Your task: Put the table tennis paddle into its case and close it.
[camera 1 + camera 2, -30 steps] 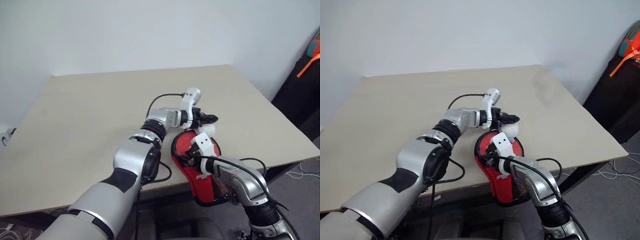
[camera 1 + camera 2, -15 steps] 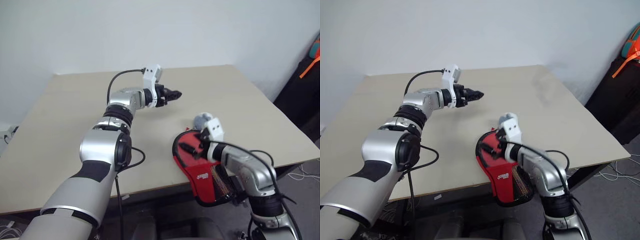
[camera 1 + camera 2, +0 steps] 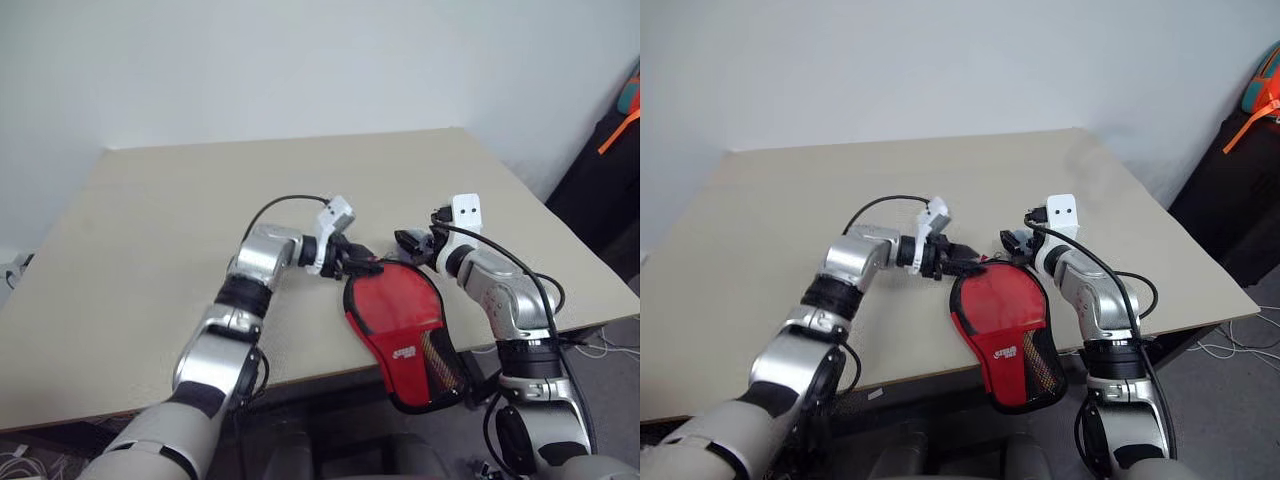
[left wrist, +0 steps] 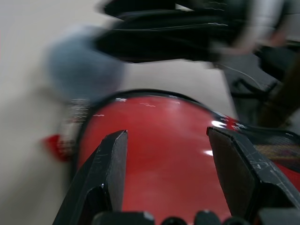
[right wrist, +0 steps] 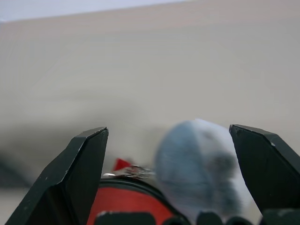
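The red case lies at the table's near edge, its narrow end with the white logo and mesh panel hanging over the edge. The table tennis paddle is hidden. My left gripper is at the far left rim of the case's round part, open, its fingers spread over the red cover. My right gripper hovers at the far rim of the case, open wide with the fuzzy ball between its fingers. A pale blue-grey fuzzy ball sits just past the case, by its zip pull.
The beige table stretches away to the left and back. Its right edge and near edge are close to the case. A dark object with an orange strap stands off the table at the far right.
My left arm has swung back from the table's middle to the case's far left rim. My right gripper has opened, lifted off the case and moved to its far rim. The red cover now lies flat.
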